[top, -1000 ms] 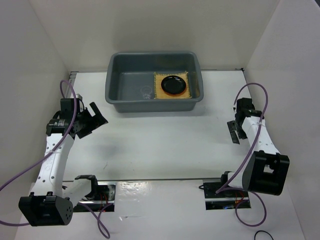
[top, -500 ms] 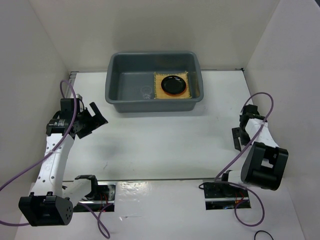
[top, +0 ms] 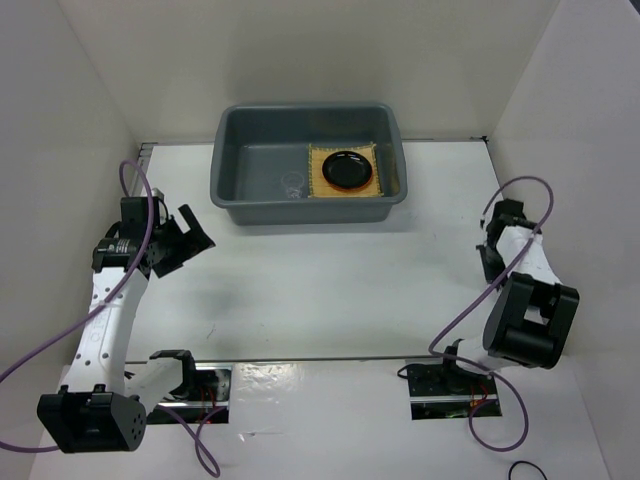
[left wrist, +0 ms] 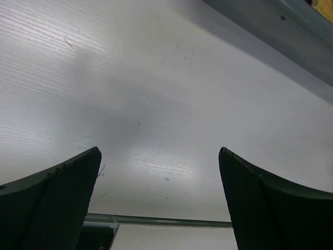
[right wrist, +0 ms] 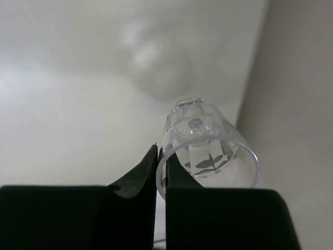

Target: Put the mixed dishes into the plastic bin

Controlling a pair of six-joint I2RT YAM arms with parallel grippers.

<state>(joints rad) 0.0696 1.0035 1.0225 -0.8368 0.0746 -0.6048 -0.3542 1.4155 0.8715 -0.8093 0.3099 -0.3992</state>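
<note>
Since a second ago the right arm has folded back toward the side wall, and its right end effector has gone from spread wide to clenched. On my right wrist feed, the right end effector has its two fingers pressed together on the rim of a clear cup. The thin wall is pinched between them. That cup is tilted with its open mouth toward the camera and its base pointing away, over the white surface close to where it meets the wall. From the overhead camera I cannot make this cup out at all.

On my left side nothing has shifted. The left end effector hangs above the surface, well apart from the bin, with its jaws released and wide. The left wrist feed confirms it: the left end effector shows both dark fingers far apart with only bare surface between them. The outer wall of the grey bin crosses the top right corner.

Overhead, the grey bin sits at the far middle of the surface. Inside it the woven mat lies flat on the right half of the floor, and the black plate rests on top of it. A second clear cup stands just left of the mat, near the front wall.
</note>
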